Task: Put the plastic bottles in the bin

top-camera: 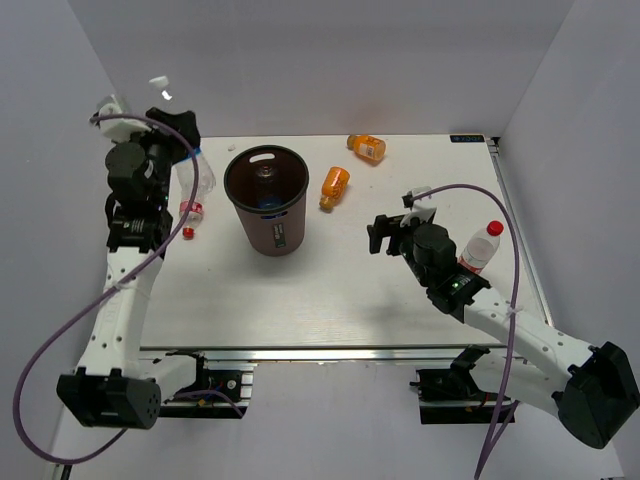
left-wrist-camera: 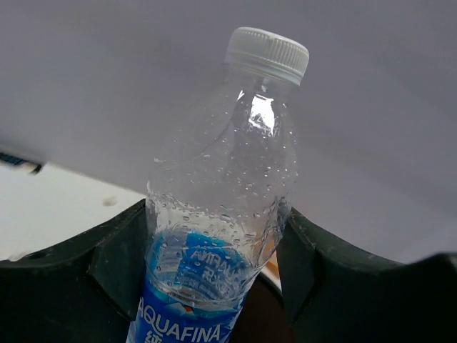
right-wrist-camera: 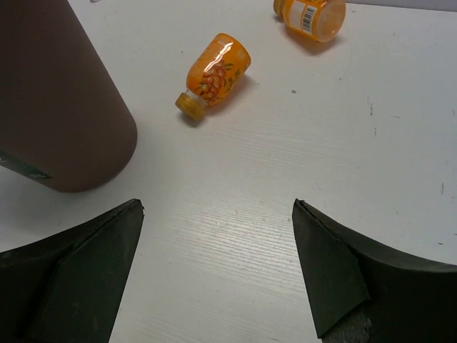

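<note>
My left gripper [top-camera: 178, 130] [left-wrist-camera: 218, 209] is shut on a clear bottle with a blue Aquafina label and a white cap [left-wrist-camera: 221, 179] [top-camera: 196, 154]. It holds the bottle up in the air, left of the maroon bin [top-camera: 268, 200]. At least one bottle lies inside the bin [top-camera: 266, 178]. Two orange bottles [top-camera: 335, 185] [top-camera: 367, 147] lie on the table behind and right of the bin; both show in the right wrist view [right-wrist-camera: 214, 71] [right-wrist-camera: 310, 16]. My right gripper [top-camera: 385, 235] [right-wrist-camera: 218, 204] is open and empty, low over the table, right of the bin [right-wrist-camera: 57, 107].
A small clear bottle with a red label [top-camera: 190, 210] lies by my left arm. A clear bottle with a red cap [top-camera: 480, 248] stands next to my right arm. White walls close the table at the back and both sides.
</note>
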Motion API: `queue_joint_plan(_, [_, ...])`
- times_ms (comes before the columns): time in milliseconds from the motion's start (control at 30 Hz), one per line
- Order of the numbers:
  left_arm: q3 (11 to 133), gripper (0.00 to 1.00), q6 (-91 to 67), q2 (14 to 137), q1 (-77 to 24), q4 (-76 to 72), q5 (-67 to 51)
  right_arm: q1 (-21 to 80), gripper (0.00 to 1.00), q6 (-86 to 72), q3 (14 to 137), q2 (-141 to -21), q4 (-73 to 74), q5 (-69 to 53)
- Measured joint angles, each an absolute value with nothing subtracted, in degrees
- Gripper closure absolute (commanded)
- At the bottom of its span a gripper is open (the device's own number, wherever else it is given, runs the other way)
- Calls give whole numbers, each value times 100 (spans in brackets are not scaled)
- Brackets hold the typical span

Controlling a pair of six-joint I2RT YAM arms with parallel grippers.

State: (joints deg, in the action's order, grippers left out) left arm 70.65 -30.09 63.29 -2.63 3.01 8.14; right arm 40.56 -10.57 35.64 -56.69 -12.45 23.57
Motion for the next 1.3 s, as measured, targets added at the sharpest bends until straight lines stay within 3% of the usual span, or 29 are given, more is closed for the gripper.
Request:
queue_joint_plan(233, [7358,62,-2344,7378,-884,-1389,-565,4027,11,-1020,3555,-5815,-1356,2167])
queue_joint_plan(400, [6928,59,-1564,7577,-1872,-2493,-928,3981,11,-1004,3555,-5942,-1358,2062])
queue_joint_plan(633, [6429,57,-1332,7743,-1918,-3074,-854,3946,11,-982,3500,-5946,-1365,2038])
queue_joint_plan(667, [6320,41,-1330,7736,-1914,-3116,-808,3942,11,-982,3479,-5946,-1361,2038])
queue_joint_plan(700, [6200,38,-1332,7723,-1914,-3175,-757,3938,11,-980,3468,-5944,-1345,2034])
queue_joint_plan(800, [5686,38,-1330,7623,-1922,-3417,-615,3933,11,-965,3468,-5944,-1352,1988])
queue_joint_plan(867, [5382,26,-1332,7564,-1925,-3546,-528,3933,11,-963,3468,-5946,-1345,1942])
queue_joint_plan(967, [5068,25,-1332,7522,-1925,-3732,-443,3933,11,-963,3468,-5946,-1347,1911])
queue_joint_plan(1033, [4856,14,-1339,7450,-1925,-3905,-373,3931,11,-963,3468,-5948,-1352,1911])
queue_joint_plan(1167, [4589,3,-1380,7260,-1925,-4193,-239,3900,11,-969,3481,-6034,-1406,1907])
queue_joint_plan(1300, [4436,3,-1428,6991,-1925,-4436,-163,3861,11,-1083,3680,-6414,-1382,1914])
